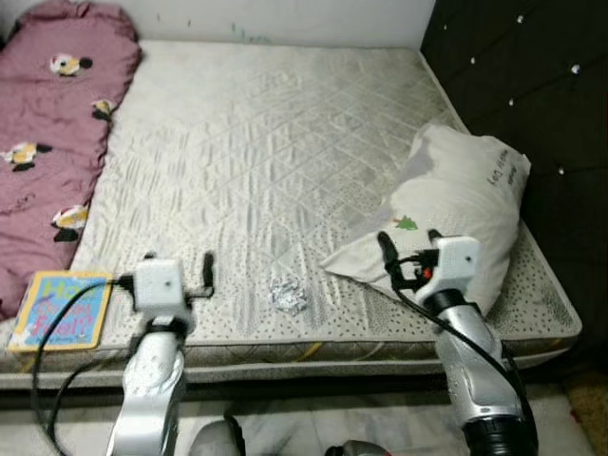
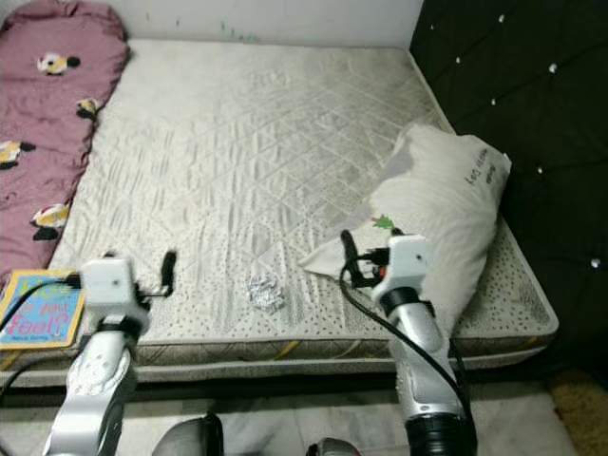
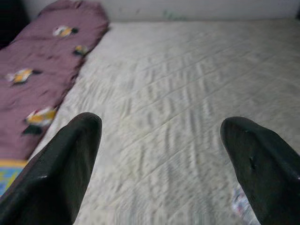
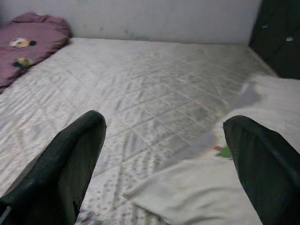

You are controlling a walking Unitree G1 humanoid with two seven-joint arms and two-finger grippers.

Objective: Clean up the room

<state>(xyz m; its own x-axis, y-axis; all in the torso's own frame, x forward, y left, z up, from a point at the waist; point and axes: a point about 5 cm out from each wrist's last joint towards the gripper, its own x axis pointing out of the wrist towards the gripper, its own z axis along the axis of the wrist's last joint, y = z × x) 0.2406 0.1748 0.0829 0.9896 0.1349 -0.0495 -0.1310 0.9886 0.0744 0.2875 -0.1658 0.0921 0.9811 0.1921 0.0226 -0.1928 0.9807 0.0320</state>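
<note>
Crumpled silver foil scrap (image 1: 289,295) on quilted mattress (image 1: 285,142) between wide-spread fingers (image 3: 65,173) (both grippers empty), nearer left gripper (image 1: 179,268) than right gripper (image 1: 410,249).

Book (image 1: 60,310) title partly behind left arm cable. Blanket (image 1: 47,123) cut off at frame edge. Crumpled scrap (image 1: 289,295) is silver foil.

Home bedroom: bare quilted mattress (image 1: 285,171), pillow (image 1: 456,214), maroon blanket (image 1: 47,123), dark tufted headboard (image 1: 532,85).
</note>
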